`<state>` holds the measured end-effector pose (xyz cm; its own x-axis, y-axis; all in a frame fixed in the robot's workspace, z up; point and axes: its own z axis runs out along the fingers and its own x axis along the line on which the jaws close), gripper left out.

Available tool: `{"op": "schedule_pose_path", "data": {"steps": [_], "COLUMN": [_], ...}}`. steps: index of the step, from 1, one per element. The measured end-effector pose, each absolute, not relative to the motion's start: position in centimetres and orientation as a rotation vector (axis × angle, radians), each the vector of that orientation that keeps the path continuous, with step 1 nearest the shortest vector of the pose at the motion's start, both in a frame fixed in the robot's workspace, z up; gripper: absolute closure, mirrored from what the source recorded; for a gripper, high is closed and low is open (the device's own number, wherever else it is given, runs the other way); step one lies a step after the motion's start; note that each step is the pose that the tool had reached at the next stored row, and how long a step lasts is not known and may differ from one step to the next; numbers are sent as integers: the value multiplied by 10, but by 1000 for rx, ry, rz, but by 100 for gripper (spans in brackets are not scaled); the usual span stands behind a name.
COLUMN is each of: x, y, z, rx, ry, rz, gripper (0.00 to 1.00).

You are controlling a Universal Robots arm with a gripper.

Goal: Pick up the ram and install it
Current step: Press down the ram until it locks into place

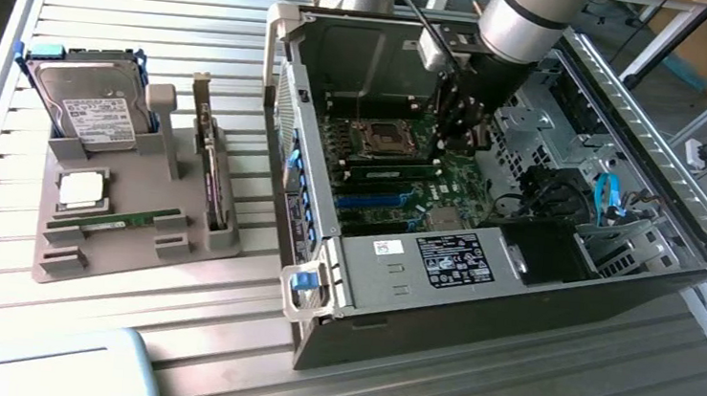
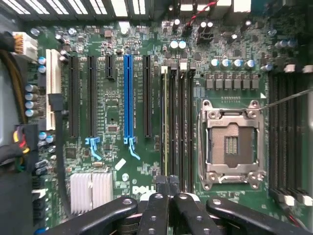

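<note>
Where the motherboard (image 2: pixel 112 112) is seen from the wrist, the ram (image 2: pixel 164 122) stands edge-on in the outermost of four parallel memory slots (image 2: pixel 182 122), the other three of which are bare. The gripper (image 2: pixel 167 181) has its two fingertips (image 2: pixel 160 182) drawn together directly over the near end of that bank. Whether they touch the ram cannot be told.

One empty processor socket (image 2: pixel 230 144) lies just beside the slots, with a second bank of slots (image 2: pixel 288 132) on its far side. One blue expansion slot (image 2: pixel 128 98) runs among several black ones.

The exterior view adds the surroundings. One arm (image 1: pixel 523 21) reaches down into one open computer case (image 1: pixel 475 276) lying on a slatted metal table (image 1: pixel 86 319). To the exterior view's left, well apart from the case, sits one grey holder (image 1: pixel 130 255). It carries one second ram stick (image 1: pixel 114 223) lying in its groove, one hard drive (image 1: pixel 86 107) propped upright, one square processor chip (image 1: pixel 82 189) and one upright expansion card (image 1: pixel 208 180). Two rams are thus counted in all: one in the motherboard, one on the holder.

The wrist view alone resolves the individual slots and the fingertips. The exterior view alone shows the holder, its four parts and the table.
</note>
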<state>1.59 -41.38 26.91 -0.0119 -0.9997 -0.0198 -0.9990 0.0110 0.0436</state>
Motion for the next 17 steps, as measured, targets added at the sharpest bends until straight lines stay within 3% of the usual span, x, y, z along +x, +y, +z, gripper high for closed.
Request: {"op": "schedule_pose_path", "data": {"steps": [17], "x": [16], "y": [-414], "z": [341], "rx": [2197], "ry": [-2222], "rz": [-70], "gripper": [90]}}
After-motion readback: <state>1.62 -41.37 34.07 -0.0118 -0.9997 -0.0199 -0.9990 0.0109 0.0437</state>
